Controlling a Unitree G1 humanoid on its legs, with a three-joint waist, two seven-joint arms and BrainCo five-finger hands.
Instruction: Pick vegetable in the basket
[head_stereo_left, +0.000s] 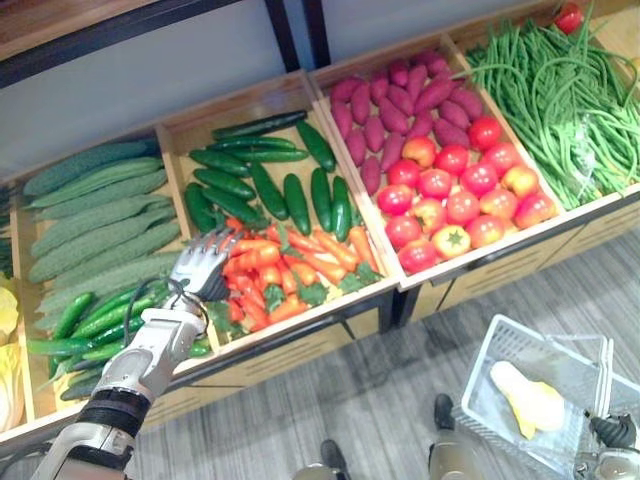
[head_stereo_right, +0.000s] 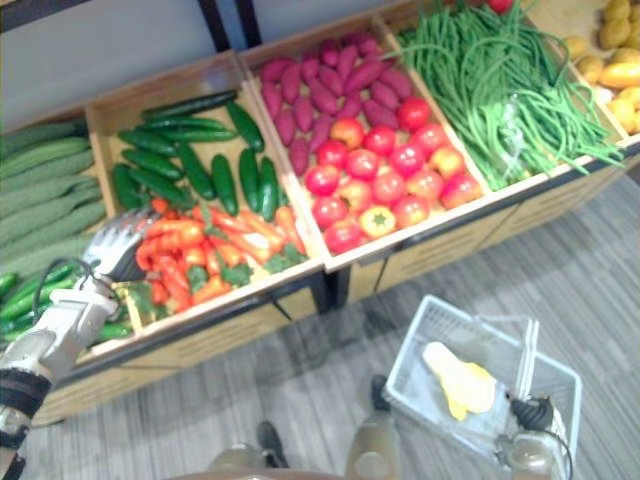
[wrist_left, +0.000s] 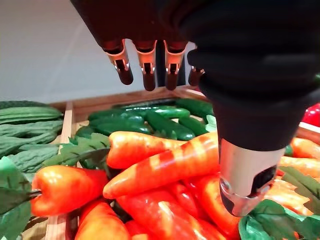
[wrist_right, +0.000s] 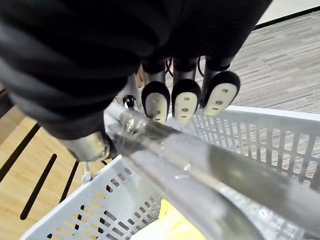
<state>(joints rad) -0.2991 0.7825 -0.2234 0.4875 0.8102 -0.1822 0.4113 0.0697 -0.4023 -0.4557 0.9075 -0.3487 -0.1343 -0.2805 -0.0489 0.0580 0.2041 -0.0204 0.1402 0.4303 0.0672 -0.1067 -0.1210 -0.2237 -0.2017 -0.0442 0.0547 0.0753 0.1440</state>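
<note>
The left hand hovers over the near compartment of the slanted wooden display shelf, above the pile of orange-red peppers with green leaves. Its fingers are extended straight and hold nothing. The thumb points down just above the peppers; whether it touches them cannot be determined.

The right hand holds the white mesh shopping basket over the grey plank floor, in front of the shelf. Its fingers are curled round the smooth grey basket handle. 1 pale yellow vegetable lies inside the basket.

Adjacent compartments hold:
- dark green cucumbers, directly behind the peppers;
- red tomatoes;
- purple sweet potatoes;
- long green beans;
- ridged pale green gourds.
</note>
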